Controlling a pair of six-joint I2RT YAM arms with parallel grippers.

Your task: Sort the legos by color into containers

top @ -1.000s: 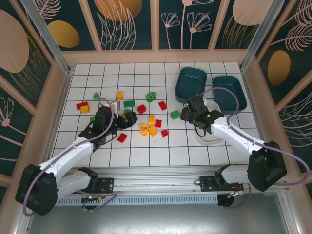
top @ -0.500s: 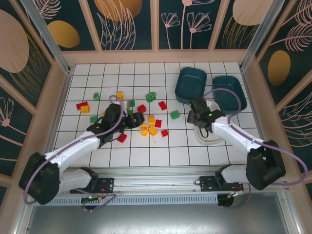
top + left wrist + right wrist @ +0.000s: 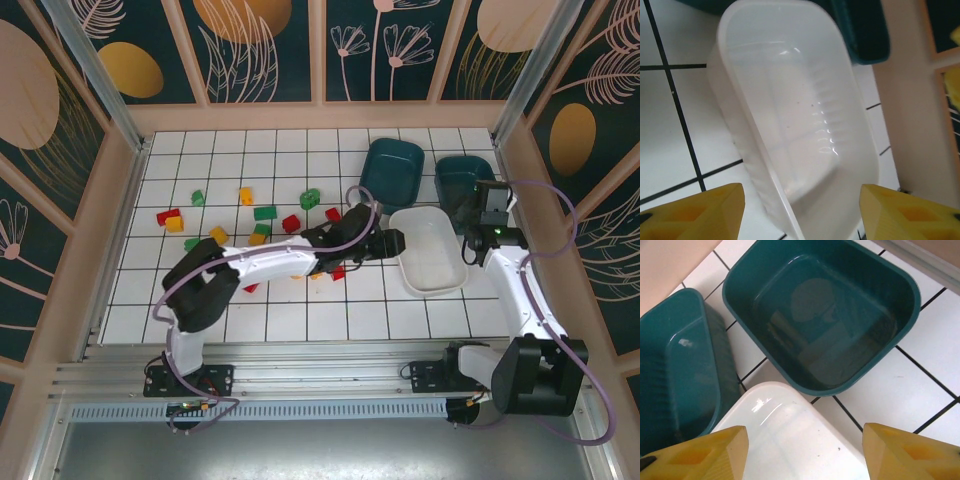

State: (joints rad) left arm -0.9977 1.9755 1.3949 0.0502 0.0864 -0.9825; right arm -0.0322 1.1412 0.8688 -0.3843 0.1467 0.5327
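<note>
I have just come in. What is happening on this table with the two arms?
Two robot arms are sorting small red, green and yellow plastic bricks by colour. The left gripper is stretched across to the white plastic bin, jaws open, nothing between them. The right gripper hangs open above one of two dark teal plastic bins. No bin visibly holds a brick; the bricks lie scattered on the white tiled table.

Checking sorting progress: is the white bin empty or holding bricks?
Empty: the white bin shows a bare floor in the left wrist view.
</note>
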